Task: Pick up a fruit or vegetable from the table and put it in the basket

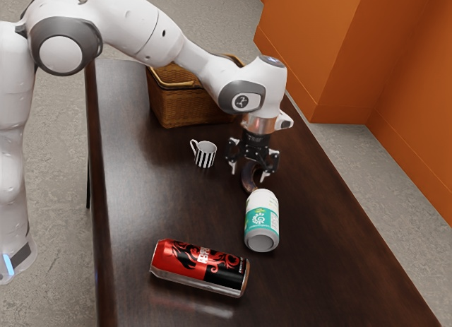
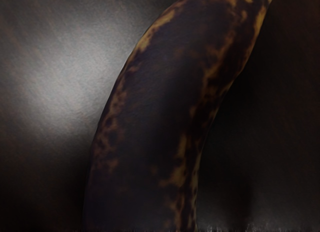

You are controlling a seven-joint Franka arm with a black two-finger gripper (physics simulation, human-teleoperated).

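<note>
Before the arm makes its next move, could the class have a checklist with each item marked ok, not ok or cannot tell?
1. End effector above the banana: ok.
2. Fingers spread, one on each side of the banana: ok.
3. Fingers low enough to grip: cannot tell.
4. Striped mug apart from the fingers: ok.
5. White-and-teal container apart from the banana: cannot tell, they overlap in the exterior view.
6. Basket fully in sight: not ok, the arm covers part.
</note>
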